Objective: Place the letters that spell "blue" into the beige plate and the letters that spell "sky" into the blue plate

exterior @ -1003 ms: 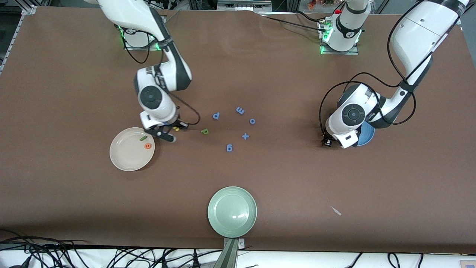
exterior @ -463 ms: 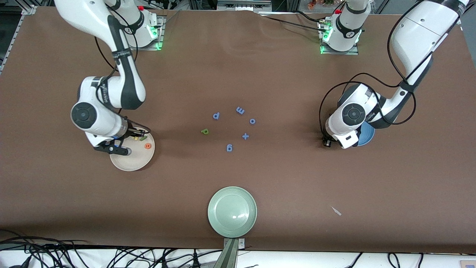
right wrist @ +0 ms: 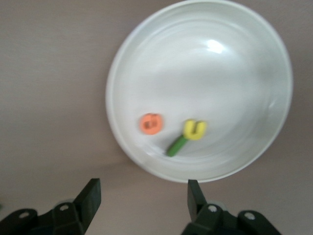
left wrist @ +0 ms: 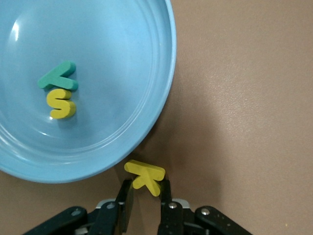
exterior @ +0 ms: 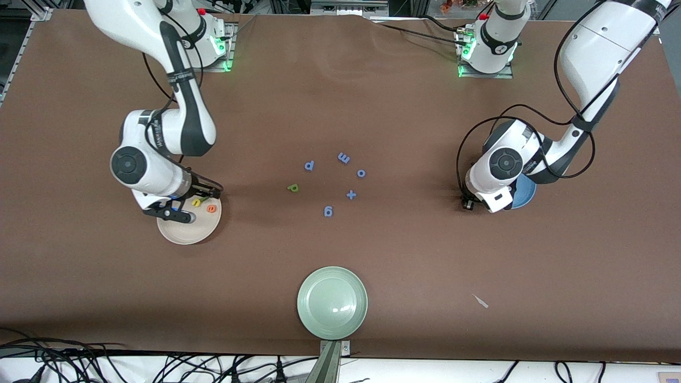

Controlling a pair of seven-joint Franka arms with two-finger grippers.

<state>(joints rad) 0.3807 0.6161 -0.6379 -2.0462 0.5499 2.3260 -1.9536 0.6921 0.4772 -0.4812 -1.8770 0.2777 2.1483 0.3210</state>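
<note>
My left gripper (left wrist: 145, 190) is shut on the yellow k (left wrist: 145, 175), low over the table just outside the blue plate (left wrist: 107, 58). In that plate lie the teal y (left wrist: 57, 76) and the yellow s (left wrist: 61, 104). In the front view the left arm covers most of the blue plate (exterior: 526, 192). My right gripper (right wrist: 144, 193) stands open and holds nothing, over the rim of the beige plate (exterior: 183, 231). Inside it lie the yellow u (right wrist: 194, 129), the dark green l (right wrist: 177, 145) and the orange e (right wrist: 150, 123). The light green b (exterior: 292, 187) lies on the table mid-way between the arms.
Several all-blue letters (exterior: 343, 157) are scattered near the light green b. A pale green plate (exterior: 332, 302) sits at the table's edge nearest the front camera. A small white scrap (exterior: 480, 301) lies toward the left arm's end.
The right arm carried the yellow u from the table to the beige plate, opened and left it there. The left gripper closed on the yellow k.
</note>
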